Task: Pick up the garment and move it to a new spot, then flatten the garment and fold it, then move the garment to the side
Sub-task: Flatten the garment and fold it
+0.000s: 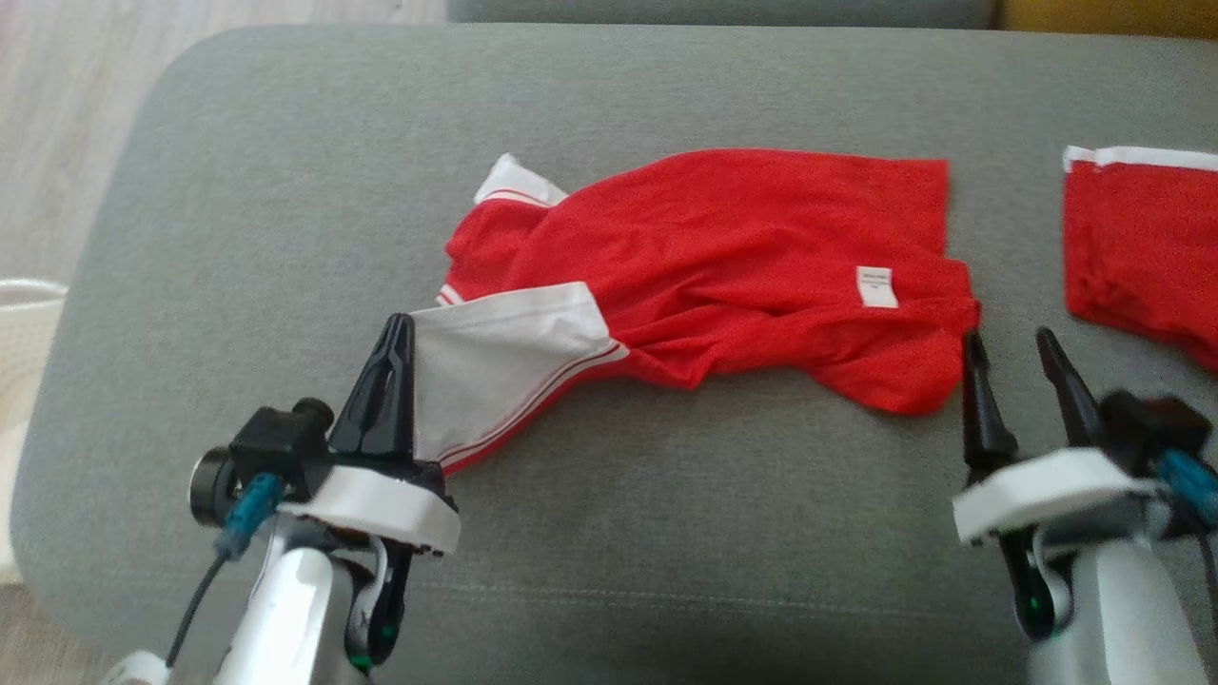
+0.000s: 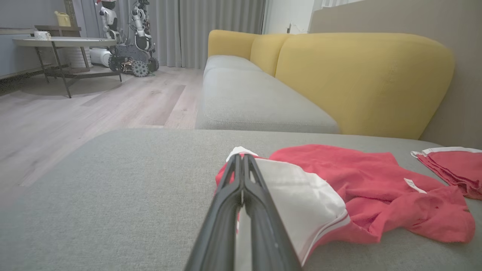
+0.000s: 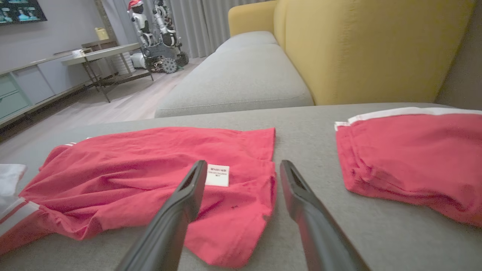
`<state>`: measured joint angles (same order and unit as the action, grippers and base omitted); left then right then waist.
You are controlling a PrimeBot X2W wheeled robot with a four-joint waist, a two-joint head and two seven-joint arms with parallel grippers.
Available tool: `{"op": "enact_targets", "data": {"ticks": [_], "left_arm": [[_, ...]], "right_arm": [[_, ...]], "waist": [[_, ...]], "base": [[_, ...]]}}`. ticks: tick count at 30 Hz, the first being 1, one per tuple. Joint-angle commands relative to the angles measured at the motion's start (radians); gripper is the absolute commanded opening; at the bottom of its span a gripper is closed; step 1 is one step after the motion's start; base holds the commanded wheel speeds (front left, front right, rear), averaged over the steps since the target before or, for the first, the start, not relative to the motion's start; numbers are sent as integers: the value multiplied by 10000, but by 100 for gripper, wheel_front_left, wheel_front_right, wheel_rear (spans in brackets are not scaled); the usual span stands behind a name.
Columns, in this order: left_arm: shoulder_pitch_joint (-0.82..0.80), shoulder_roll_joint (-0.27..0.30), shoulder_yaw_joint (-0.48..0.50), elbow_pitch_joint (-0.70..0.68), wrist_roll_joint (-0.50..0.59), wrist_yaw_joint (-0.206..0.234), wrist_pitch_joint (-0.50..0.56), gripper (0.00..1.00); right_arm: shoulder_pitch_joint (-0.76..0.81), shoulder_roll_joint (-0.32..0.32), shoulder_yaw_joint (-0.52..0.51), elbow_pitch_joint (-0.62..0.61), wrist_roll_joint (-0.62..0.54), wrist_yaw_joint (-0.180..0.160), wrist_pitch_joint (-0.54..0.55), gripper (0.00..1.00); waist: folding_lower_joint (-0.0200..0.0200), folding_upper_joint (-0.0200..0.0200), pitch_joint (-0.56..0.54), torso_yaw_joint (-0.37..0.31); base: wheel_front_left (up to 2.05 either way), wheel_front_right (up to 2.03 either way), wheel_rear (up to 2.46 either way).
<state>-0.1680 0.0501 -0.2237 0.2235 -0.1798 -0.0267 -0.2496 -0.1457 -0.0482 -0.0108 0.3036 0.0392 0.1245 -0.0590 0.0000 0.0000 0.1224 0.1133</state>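
Note:
A crumpled red garment (image 1: 742, 257) with white sleeves lies across the grey cushion (image 1: 285, 171). Its white label (image 1: 876, 286) faces up near its right end. My left gripper (image 1: 398, 325) is shut on the edge of the near white sleeve (image 1: 495, 352), which is pulled taut toward me. In the left wrist view the closed left gripper (image 2: 241, 160) pinches the sleeve (image 2: 297, 195). My right gripper (image 1: 1009, 335) stands open just beyond the garment's right corner, holding nothing. In the right wrist view the right gripper (image 3: 243, 166) has its open fingers either side of the garment's right edge.
A second, folded red garment (image 1: 1142, 247) lies at the cushion's right edge. A white basket (image 1: 19, 333) sits on the floor to the left. The yellow backrest (image 2: 357, 79) rises behind the cushion. A table (image 2: 60, 43) and another robot (image 2: 131, 41) stand far off.

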Motion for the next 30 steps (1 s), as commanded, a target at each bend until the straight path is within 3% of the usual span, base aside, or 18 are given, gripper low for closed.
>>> {"op": "enact_targets", "data": {"ticks": [1, 7, 15, 30], "left_arm": [[-230, 43, 241, -470, 37, 19, -122, 0], [135, 15, -185, -892, 14, -24, -122, 0], [112, 4, -627, -984, 5, -18, -122, 0], [14, 2, -783, -884, -58, 49, -122, 0]], "right_arm": [[-540, -20, 263, -180, -145, 62, 67, 100], [-1672, -293, -157, 1384, -631, 62, 599, 100], [-2749, -669, -910, 3339, -1013, 62, 328, 100], [-3525, -560, -1008, 5016, -1294, 62, -489, 100]], "waist": [[0, 0, 50, 209], [0, 0, 167, 683], [0, 0, 417, 946], [0, 0, 591, 840]], "base": [[0, 0, 0], [0, 0, 0], [0, 0, 0], [0, 0, 0]]}}
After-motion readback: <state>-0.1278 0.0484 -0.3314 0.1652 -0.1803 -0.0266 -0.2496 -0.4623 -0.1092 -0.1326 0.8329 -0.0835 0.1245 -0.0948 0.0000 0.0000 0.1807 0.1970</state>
